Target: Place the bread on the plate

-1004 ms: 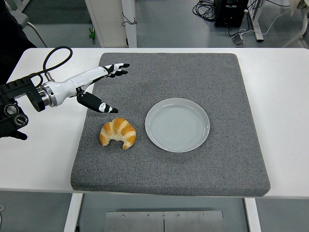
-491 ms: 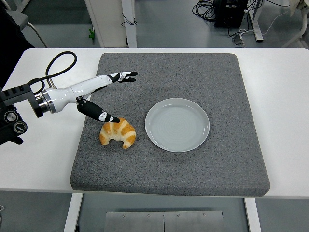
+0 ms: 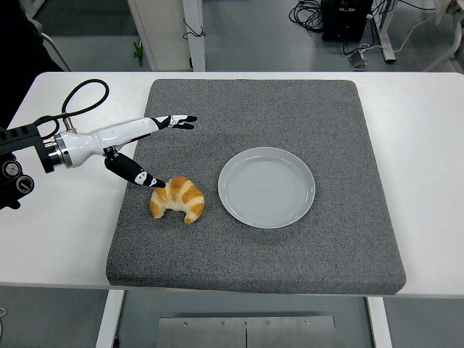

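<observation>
The left hand [image 3: 138, 148] hangs open, its thumb tip just beside the croissant [image 3: 177, 199], left of the plate [image 3: 267, 187].

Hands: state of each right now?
Left hand: open, fingers spread, holding nothing, thumb tip at the croissant.
Right hand: not in view.
</observation>
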Controlling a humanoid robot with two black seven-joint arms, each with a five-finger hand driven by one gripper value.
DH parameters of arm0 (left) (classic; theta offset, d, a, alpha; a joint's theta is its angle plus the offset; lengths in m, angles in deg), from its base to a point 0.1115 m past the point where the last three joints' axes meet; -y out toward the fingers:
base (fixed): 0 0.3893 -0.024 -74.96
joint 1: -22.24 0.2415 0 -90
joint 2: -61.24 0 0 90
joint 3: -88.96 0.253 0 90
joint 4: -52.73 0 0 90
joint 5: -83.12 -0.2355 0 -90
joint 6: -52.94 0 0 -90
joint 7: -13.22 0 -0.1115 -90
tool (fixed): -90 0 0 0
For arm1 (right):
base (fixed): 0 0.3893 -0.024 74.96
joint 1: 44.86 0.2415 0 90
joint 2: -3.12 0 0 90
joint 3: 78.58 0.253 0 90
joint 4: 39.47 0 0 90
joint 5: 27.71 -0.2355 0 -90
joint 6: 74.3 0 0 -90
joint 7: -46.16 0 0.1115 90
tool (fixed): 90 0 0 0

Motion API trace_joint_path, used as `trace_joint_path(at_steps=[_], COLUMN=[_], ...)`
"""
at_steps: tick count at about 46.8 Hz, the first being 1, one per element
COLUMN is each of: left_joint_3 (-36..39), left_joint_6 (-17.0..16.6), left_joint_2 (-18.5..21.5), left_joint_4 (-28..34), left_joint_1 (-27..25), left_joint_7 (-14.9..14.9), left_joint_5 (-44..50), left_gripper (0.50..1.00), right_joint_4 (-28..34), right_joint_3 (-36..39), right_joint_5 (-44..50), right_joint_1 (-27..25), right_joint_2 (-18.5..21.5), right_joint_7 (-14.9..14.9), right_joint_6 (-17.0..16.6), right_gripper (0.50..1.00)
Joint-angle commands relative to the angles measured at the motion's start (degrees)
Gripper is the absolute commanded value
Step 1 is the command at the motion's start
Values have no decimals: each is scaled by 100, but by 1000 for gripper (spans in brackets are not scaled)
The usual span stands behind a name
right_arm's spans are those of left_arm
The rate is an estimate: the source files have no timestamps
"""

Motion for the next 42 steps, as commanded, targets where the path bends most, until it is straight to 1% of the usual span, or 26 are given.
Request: trace_joint_path(at_steps=[1, 11, 24, 32, 42], left_joint_3=[6, 6, 6, 6, 15], left_joint_6=[-11, -11, -28, -46, -98], left_joint_2=[-4, -13, -31, -171, -268], left_joint_4=[8, -1, -1, -1, -1], left_joint_1=[68, 139, 323, 385, 499], left_joint_7=[16, -2, 51, 77, 253], left_joint_5=[-84, -410, -471, -506, -568], left_gripper=[955, 955, 955, 954, 946], right_joint_4=[0, 0, 0, 0, 0], right_joint_3=[0, 0, 0, 0, 0], right_joint_5=[0, 0, 0, 0, 0], right_joint_1=[0, 0, 0, 0, 0], right_joint_2=[0, 0, 0, 0, 0], right_joint_7=[4, 4, 4, -5, 4], right_joint_6=[4, -4, -5, 4, 4], right_gripper=[1000, 1000, 1000, 1000, 1000])
